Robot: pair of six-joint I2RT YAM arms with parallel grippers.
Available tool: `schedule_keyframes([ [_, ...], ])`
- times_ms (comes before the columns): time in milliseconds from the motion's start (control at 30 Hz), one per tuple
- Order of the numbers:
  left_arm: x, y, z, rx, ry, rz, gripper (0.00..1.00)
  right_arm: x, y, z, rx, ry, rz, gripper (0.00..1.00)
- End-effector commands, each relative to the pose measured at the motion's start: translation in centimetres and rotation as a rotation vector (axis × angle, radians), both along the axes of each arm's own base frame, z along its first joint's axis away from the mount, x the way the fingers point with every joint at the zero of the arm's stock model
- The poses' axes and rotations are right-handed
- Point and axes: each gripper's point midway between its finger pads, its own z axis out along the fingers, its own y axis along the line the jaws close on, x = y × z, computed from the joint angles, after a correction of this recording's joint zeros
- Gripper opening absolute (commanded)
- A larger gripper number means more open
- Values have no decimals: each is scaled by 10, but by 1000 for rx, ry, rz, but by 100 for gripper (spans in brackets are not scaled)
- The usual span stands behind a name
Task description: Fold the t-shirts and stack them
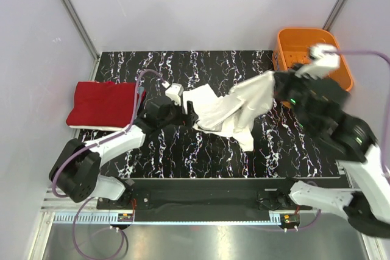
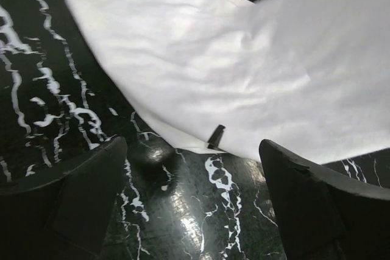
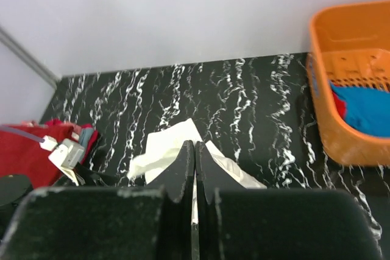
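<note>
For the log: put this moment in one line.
left gripper open at white t-shirt; right gripper shut on it; red t-shirt folded

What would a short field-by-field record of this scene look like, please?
white t-shirt: unfolded, draped across the middle of the table, right end raised
red t-shirt: folded, at the left end
blue t-shirt: inside the orange basket, far right
left end effector: open, over the white t-shirt's edge, holding nothing
right end effector: shut, apparently pinching the white t-shirt's raised end
task state: white t-shirt not yet folded
</note>
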Motion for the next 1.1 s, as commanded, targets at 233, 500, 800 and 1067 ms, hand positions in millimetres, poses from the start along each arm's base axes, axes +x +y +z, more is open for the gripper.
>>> schedule_keyframes([
  [233, 10, -47, -11, 48, 23, -123, 96, -75, -137, -32, 445, -204, -340, 0],
  [500, 44, -44, -26, 139, 106, 13, 99, -66, -119, -67, 359, -107, -312, 0],
  [800, 114, -55, -23, 309, 205, 140, 99, -44, -76, -92, 282, -16, -224, 0],
  [1067, 137, -77, -68, 433, 313, 62, 99, -42, -72, -100, 253, 2, -215, 0],
])
